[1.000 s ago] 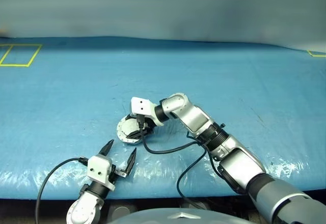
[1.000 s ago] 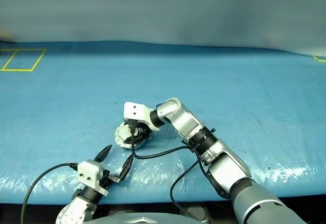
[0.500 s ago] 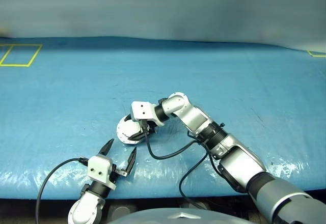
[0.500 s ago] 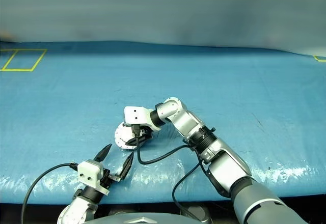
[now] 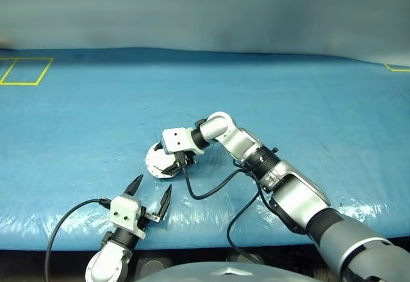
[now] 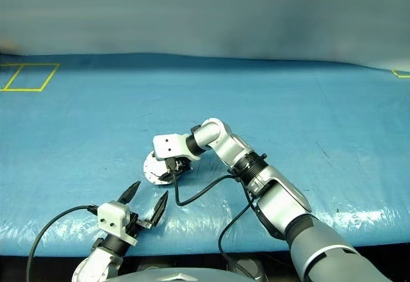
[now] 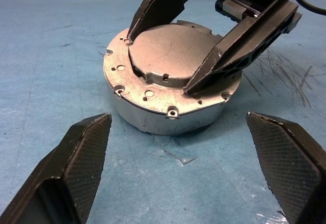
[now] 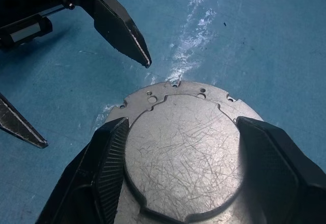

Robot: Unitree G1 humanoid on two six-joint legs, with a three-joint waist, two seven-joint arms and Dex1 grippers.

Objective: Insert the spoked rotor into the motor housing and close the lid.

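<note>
Right gripper (image 7: 201, 40) sits on top of the lid (image 7: 170, 56), fingers closed on either side of its raised smooth face, clamping rather than merely pressing. Lid lies flat, closed on the housing (image 7: 153, 114), on the blue table (image 5: 288, 96). Rotor not visible, presumably inside. Left gripper (image 5: 148, 197) hangs wide open, empty, at 6 o'clock from the housing, near. Risk: an off-centre push skids the housing across the slick cover or leaves the lid half seated.

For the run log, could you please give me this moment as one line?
lid: shut on motor housing | right claw: closed on lid's raised centre | left claw: open, short of housing | table
</note>
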